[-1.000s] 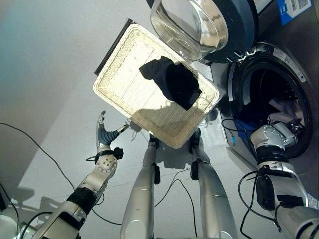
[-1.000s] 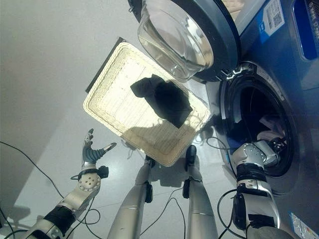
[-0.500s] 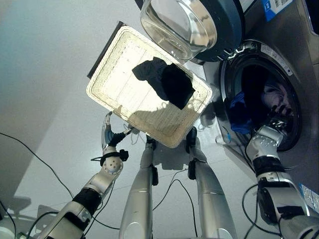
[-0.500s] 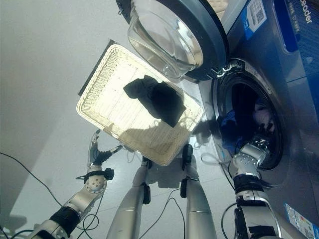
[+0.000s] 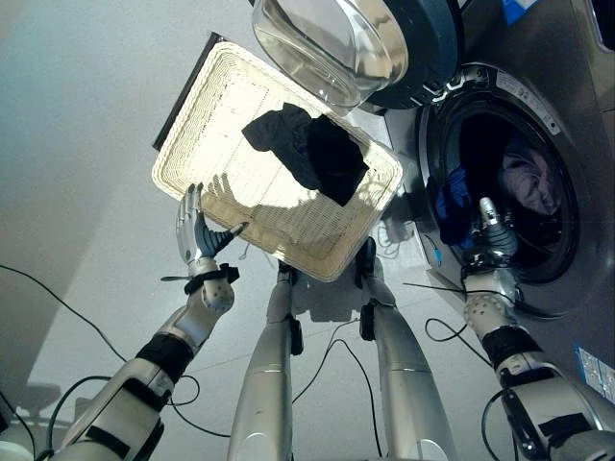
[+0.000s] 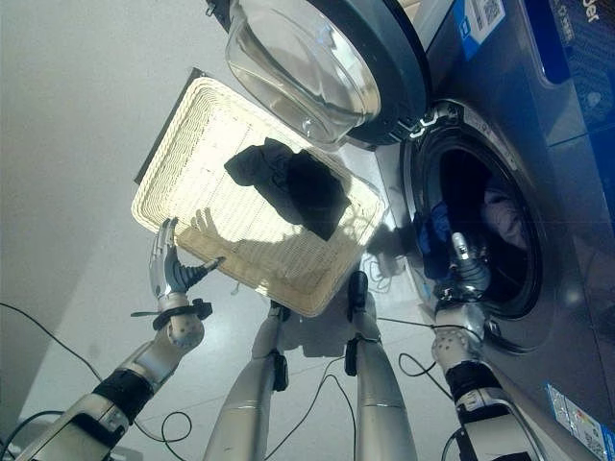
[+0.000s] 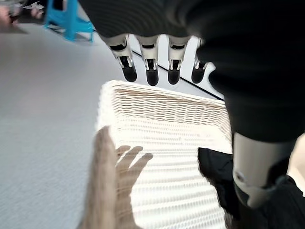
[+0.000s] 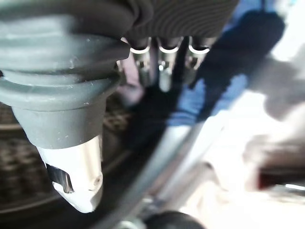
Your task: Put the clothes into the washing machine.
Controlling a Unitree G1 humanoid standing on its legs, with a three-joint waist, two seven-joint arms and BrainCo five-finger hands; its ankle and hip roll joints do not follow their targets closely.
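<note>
On the grey floor [image 5: 86, 144], a wicker basket [image 5: 221, 115] holds dark clothes [image 5: 312, 154]; left hand [image 5: 197, 235] spread open; right hand [image 5: 492, 230] fingers straight at the drum [image 5: 509, 182].

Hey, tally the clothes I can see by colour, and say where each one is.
Black: 1, the black garment lying in the wicker basket.
Blue: 1, the blue garment at the washing machine drum opening.
Pale pinkish: 1, the pale garment deeper inside the drum.
Total: 3 visible clothes.
</note>
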